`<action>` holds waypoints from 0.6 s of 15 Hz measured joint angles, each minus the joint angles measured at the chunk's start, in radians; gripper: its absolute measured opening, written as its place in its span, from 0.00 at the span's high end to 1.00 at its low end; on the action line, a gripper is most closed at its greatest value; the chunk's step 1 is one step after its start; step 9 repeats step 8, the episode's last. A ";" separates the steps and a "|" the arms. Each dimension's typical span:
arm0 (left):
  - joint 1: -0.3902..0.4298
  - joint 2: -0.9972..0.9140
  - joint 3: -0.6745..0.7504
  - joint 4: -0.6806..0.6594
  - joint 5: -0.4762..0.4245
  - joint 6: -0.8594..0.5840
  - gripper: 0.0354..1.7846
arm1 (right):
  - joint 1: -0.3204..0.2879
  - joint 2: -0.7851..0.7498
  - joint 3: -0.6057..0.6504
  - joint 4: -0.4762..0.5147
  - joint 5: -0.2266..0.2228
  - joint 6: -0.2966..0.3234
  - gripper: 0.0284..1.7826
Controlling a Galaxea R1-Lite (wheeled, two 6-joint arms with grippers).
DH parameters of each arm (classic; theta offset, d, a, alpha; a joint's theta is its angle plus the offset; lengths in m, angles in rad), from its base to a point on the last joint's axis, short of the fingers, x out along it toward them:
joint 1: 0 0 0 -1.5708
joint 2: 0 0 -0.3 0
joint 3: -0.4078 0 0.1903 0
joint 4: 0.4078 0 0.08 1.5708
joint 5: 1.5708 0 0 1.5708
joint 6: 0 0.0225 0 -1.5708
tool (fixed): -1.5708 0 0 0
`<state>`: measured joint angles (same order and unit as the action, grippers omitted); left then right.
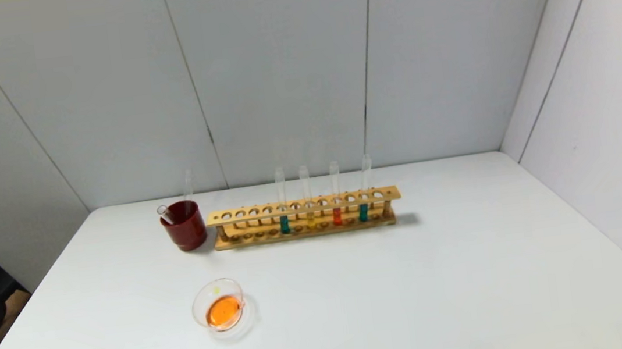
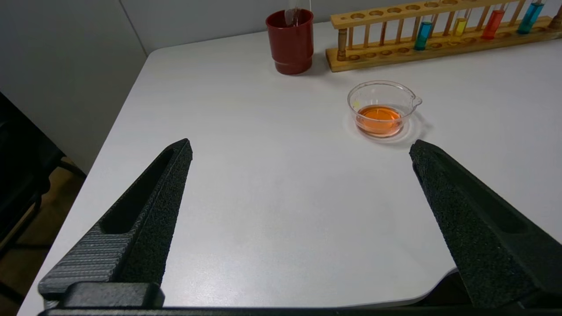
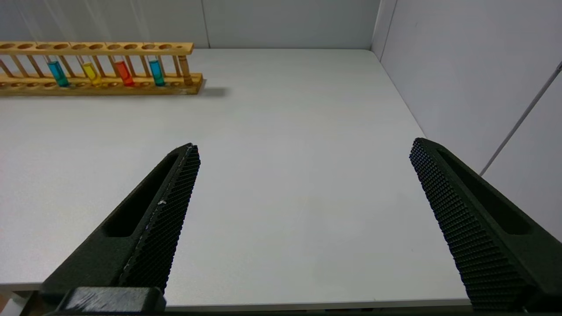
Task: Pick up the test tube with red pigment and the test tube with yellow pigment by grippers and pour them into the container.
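While both grippers, left gripper (image 2: 300,147) and right gripper (image 3: 303,147), hang spread and empty at the frame bottoms, grabbing a neighbouring teal tube (image 1: 284,224) instead of the test tube with yellow pigment (image 1: 310,219) or the test tube with red pigment (image 1: 337,216) would spoil the orange mix in the container (image 1: 219,305).

Wooden rack (image 1: 304,217), clear glass container (image 1: 219,305)

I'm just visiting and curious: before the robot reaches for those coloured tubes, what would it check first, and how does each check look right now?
1. Red-pigment tube upright in the wooden rack: ok.
2. Yellow-pigment tube upright beside it: ok.
3. Left gripper open and holding nothing: ok.
4. Right gripper open and holding nothing: ok.
5. Glass container upright on the table, apart from the rack: ok.
6. Container empty before pouring: not ok, it already holds orange liquid.
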<state>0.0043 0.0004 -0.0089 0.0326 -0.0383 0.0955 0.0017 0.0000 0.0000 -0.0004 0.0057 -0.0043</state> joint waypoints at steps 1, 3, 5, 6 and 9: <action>0.000 -0.001 0.001 -0.001 0.003 -0.007 0.02 | 0.000 0.000 0.000 0.000 0.000 0.000 0.02; -0.001 -0.002 0.005 -0.015 0.011 -0.049 0.02 | 0.000 0.000 0.000 0.000 -0.001 0.001 0.02; 0.000 -0.002 0.008 -0.019 0.028 -0.071 0.02 | -0.002 0.000 0.000 0.000 -0.001 0.005 0.02; 0.000 -0.002 0.009 -0.019 0.028 -0.071 0.02 | -0.002 0.000 0.000 0.000 -0.001 0.007 0.02; 0.000 -0.002 0.009 -0.019 0.028 -0.071 0.02 | -0.002 0.000 0.000 0.000 -0.001 0.006 0.02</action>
